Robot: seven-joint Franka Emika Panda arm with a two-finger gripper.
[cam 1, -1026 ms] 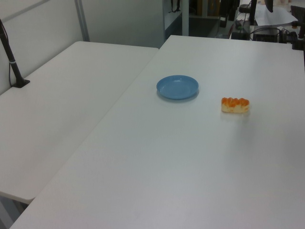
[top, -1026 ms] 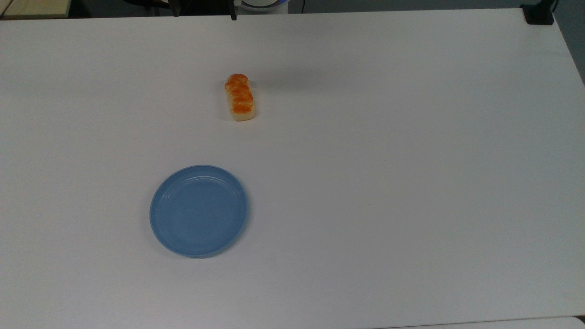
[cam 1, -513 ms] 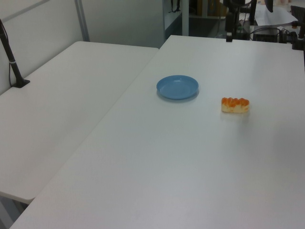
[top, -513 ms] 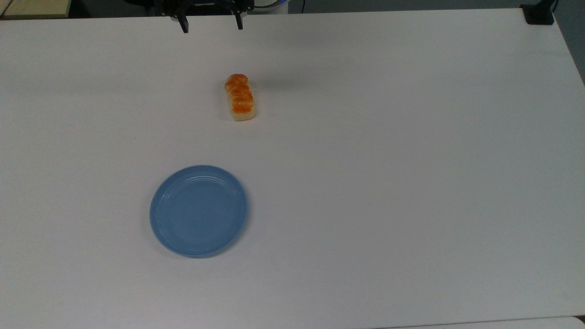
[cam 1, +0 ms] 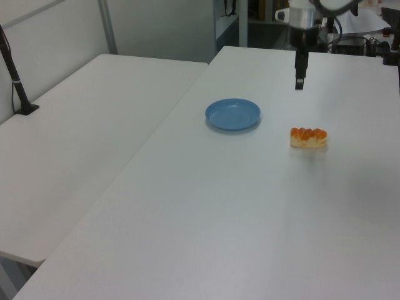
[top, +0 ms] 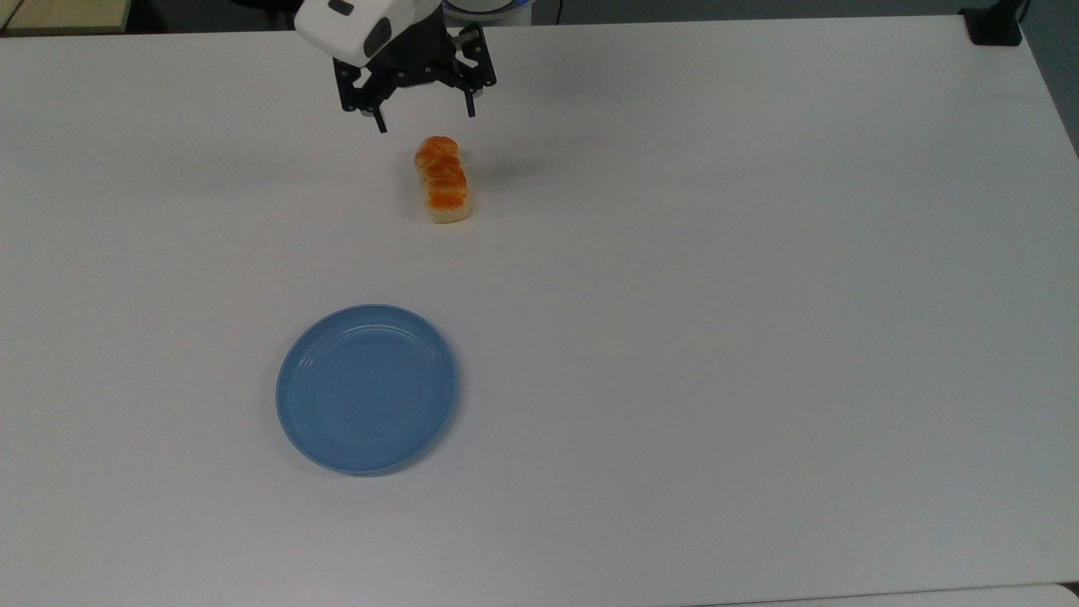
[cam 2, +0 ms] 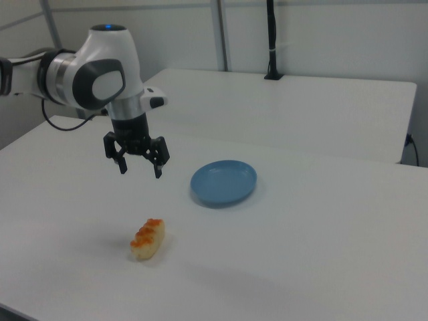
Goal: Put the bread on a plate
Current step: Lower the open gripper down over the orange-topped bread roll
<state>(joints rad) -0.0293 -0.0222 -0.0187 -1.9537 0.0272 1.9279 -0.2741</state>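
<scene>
The bread, an oblong bun with a glossy orange-brown top, lies on the white table. The round light-blue plate sits apart from it, toward the top view's lower left, with nothing on it. My gripper hangs open in the air above the table, just past the bread's far end in the top view. Nothing is between its fingers.
A second white table adjoins on the left view's left, with a black post clamped to it. A black clamp sits at the table's top right corner in the top view. Cables and equipment crowd the far edge.
The arm has come in from the top view's upper edge, moving down toward the bread with its fingers apart. Bread and plate have stayed put.
</scene>
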